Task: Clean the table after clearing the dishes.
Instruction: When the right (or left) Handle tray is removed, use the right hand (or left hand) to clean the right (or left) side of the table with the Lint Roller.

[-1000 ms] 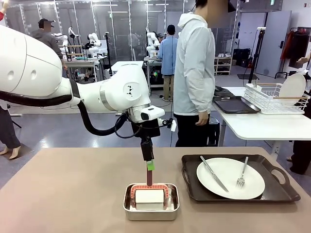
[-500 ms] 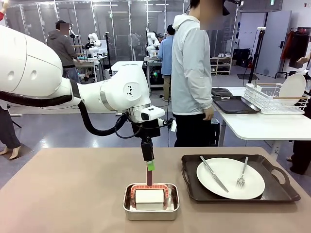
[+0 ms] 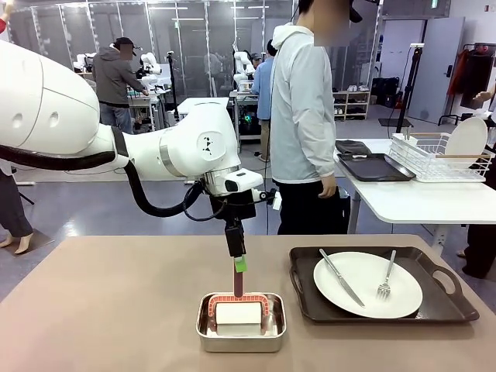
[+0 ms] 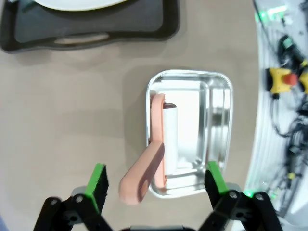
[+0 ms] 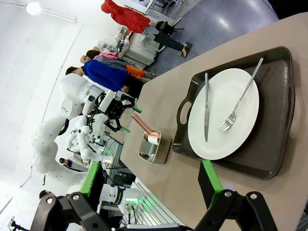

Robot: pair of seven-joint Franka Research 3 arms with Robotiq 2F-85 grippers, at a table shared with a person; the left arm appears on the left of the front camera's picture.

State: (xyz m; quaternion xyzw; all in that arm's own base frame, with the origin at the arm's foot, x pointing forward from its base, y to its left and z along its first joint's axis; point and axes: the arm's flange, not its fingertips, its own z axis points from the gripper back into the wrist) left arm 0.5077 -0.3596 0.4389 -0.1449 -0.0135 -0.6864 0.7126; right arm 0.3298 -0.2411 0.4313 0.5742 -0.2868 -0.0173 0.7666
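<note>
Right of left gripper (image 3: pixel 239 266), plate (image 3: pixel 364 302) on tray (image 3: pixel 304 304)

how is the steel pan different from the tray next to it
The pan is shiny metal; the tray is matte dark brown. The pan is small with deep walls; the tray is far wider, shallow, with handles. The pan holds a white block and pink-handled tool; the tray holds a plate, knife and fork. Both are rectangular and sit flat on the table.
</note>
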